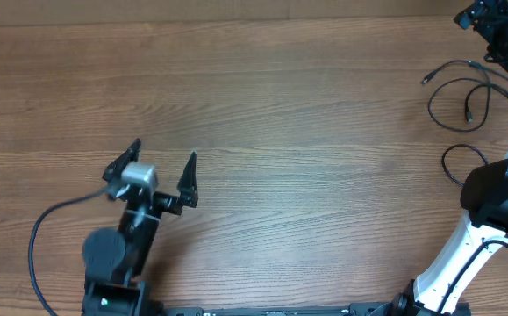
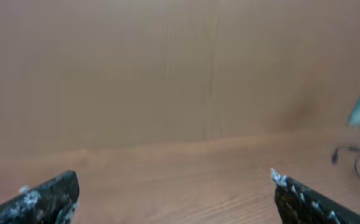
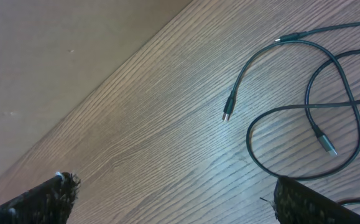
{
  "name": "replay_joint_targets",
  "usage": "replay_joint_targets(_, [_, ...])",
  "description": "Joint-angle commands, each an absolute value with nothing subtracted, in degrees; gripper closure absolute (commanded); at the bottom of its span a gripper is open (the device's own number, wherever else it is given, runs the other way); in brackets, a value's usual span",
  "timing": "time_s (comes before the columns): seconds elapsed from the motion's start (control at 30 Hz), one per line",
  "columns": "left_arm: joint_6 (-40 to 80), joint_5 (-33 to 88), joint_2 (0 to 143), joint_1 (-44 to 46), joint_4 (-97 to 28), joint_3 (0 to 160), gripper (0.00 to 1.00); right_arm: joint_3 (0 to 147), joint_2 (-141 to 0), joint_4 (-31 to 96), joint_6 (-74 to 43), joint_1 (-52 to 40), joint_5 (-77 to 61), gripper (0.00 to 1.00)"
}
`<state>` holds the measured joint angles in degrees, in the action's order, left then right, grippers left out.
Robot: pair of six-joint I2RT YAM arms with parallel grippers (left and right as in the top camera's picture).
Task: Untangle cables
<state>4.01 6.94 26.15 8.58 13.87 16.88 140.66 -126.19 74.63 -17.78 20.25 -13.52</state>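
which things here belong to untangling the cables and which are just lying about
Part of the job:
- the cables, looped over one another at the right side of the table
- the left gripper and right gripper, both with fingers open and empty

Just there:
- the table itself
- the thick black wire running from the left arm
- the brown wall behind
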Motion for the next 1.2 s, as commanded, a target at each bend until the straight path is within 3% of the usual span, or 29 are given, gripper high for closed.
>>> replay_joint_targets(0.0, [2.94,5.26,20.78,8.14,17.96,12.45,0.0,141.01,-126.13,74.48,-17.52,20.27,-13.8,0.0])
replay_joint_targets(0.27, [2.92,2.37,12.12,7.01,35.75,0.05,0.0,141.01,-126.13,74.48,-17.52,20.27,-13.8,0.0])
replay_joint_targets(0.57, [2.74,-0.86,6.55,5.19,21.74,0.25,0.0,141.01,-126.13,74.48,-17.52,20.27,-13.78,0.0])
replay_joint_targets(0.87, [3.33,-1.89,0.16,2.11,-4.93,0.27,0.0,141.01,-126.13,74.48,-17.52,20.27,-13.8,0.0])
replay_joint_targets(1.17, [2.76,-1.5,0.25,1.48,-4.45,0.3,0.0,141.01,-126.13,74.48,-17.52,20.27,-13.8,0.0])
